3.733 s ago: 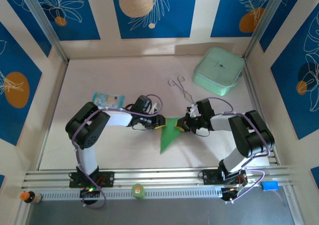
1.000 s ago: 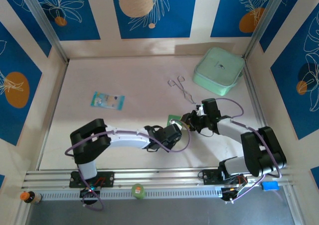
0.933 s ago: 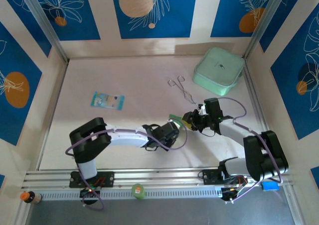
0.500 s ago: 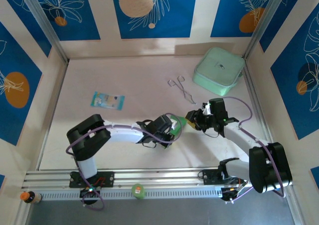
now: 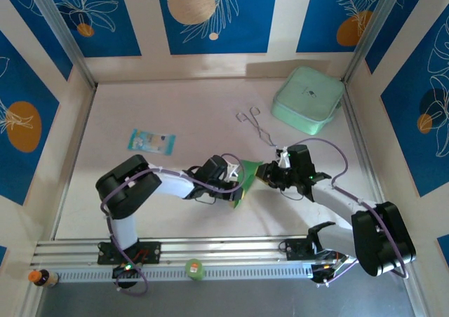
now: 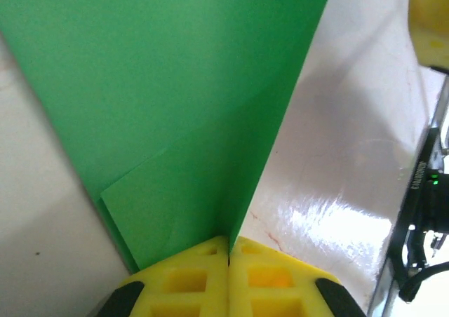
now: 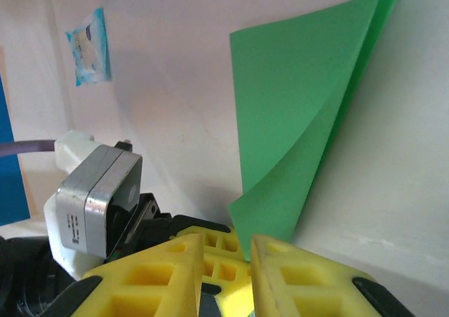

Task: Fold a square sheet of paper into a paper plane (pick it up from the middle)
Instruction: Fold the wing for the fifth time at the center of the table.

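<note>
Where the arms meet at mid-frame: paper [image 5: 248,173], a half-open fold, apparently steadied from both ends for creasing. Left gripper [image 6: 229,250]: pressed together on one corner. Right gripper [image 7: 247,252]: nearly closed at the opposite corner, pinch uncertain. Room: bare surface [image 5: 175,99] upper left; tweezers [image 5: 254,124] near, above.
</note>
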